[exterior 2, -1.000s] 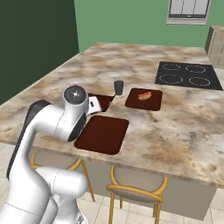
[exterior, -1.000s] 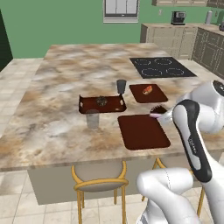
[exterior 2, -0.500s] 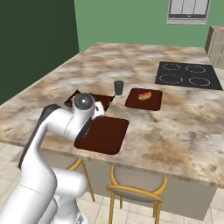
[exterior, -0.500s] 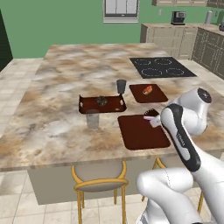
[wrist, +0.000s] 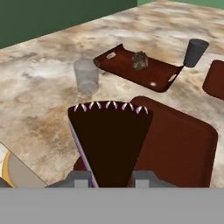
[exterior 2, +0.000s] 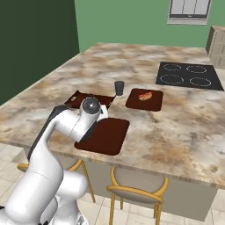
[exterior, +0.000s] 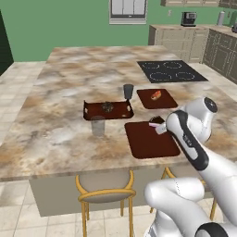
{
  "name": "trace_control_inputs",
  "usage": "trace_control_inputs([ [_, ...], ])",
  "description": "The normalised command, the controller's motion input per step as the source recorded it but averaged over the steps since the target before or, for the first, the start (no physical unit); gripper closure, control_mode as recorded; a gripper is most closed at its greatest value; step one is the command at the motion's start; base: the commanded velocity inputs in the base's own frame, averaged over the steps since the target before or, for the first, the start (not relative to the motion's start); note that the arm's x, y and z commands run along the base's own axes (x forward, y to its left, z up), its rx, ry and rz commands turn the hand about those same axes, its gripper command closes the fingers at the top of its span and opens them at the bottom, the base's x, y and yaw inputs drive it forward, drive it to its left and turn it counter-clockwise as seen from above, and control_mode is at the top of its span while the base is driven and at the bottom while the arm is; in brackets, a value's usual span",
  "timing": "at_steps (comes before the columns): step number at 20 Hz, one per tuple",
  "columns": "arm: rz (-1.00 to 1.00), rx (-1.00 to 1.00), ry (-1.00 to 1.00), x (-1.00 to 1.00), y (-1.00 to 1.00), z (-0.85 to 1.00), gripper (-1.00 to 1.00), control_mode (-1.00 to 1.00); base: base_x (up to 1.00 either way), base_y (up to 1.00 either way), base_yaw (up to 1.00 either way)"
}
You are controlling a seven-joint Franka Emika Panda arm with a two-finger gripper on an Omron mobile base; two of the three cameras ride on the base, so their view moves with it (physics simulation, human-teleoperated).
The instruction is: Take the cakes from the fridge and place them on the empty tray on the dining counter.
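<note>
One dark cake (wrist: pixel 109 140) wedge, edged with pale icing dabs, sits clamped in the pincer (wrist: pixel 111 178) above the far edge of the empty tray (wrist: pixel 179 148) on the bench (wrist: pixel 39 109). In the hand view a clear glass (wrist: pixel 86 76) stands at 11 o'clock from the cake, the rimmed tray (wrist: pixel 153 72) with a round pastry (wrist: pixel 139 60) at 12, a grey cup (wrist: pixel 195 52) at 1. From the left base view, the small tray (exterior: pixel 157 98) with reddish food (exterior: pixel 156 95) lies at 12 of the empty tray, the cooktop (exterior: pixel 171 71) beyond.
</note>
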Motion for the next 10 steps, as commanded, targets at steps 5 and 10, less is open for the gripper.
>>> trace_control_inputs([
  [5, 0.03, 0.0, 0.06, 0.09, -0.03, -0.15, 1.0, -1.0, 0.0, 0.0, 0.0],
  [10, 0.01, 0.0, 0.05, 0.28, 0.0, -0.23, 1.0, -1.0, 0.0, 0.0, 0.0],
])
